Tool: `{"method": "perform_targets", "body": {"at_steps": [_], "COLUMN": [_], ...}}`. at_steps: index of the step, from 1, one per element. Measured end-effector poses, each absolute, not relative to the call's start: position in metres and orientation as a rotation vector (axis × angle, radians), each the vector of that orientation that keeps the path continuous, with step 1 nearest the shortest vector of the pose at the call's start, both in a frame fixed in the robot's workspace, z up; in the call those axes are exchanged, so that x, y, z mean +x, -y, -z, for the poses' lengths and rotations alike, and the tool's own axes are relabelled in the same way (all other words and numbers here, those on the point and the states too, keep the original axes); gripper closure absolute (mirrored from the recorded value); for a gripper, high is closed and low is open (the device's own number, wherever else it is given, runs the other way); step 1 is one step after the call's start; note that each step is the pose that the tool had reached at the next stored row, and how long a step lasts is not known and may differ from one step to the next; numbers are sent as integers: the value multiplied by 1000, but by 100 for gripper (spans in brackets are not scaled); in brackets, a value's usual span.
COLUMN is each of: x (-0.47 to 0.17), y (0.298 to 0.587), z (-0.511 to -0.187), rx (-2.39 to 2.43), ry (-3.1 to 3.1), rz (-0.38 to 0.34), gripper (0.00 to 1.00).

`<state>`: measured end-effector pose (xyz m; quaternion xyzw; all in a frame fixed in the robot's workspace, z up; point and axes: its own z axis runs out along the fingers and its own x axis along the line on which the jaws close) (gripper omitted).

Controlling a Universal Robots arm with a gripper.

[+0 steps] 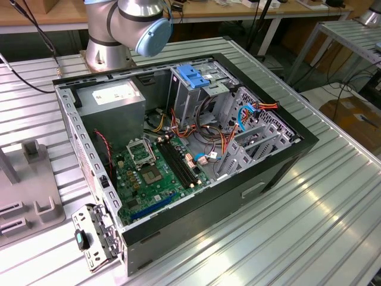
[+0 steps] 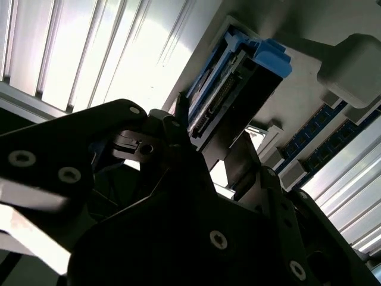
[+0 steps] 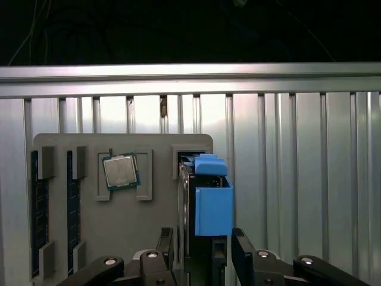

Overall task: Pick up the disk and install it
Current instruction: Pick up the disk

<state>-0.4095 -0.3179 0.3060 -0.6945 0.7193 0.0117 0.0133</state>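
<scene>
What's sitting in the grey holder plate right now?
The grey holder plate holds the disk standing on edge in a slot, a processor chip in a pocket, and memory sticks in side slots. The gripper covers the disk's near end and the plate's edge there.

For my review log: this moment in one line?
step: pick | hand at disk | disk slotted in grey holder | not installed

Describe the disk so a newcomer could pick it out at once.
In the first wrist view, find the grey parts holder lying on the ribbed metal table. The disk stands on edge in the slot beside the processor chip. Its bright blue carrier sets it apart from the flat chip and the dark memory sticks at the holder's other end.
</scene>
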Motion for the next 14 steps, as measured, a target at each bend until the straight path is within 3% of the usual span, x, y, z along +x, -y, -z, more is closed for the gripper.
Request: {"method": "perform_targets", "body": {"at_steps": [4, 6, 14], "x": [-410, -410, -410], "y": [318, 318, 318], "z": [-306, -306, -306], "rx": [-2164, -2164, -2164], "ry": [-2241, -2241, -2241], "rz": [-37, -37, -37], "gripper": [49, 58, 60]}}
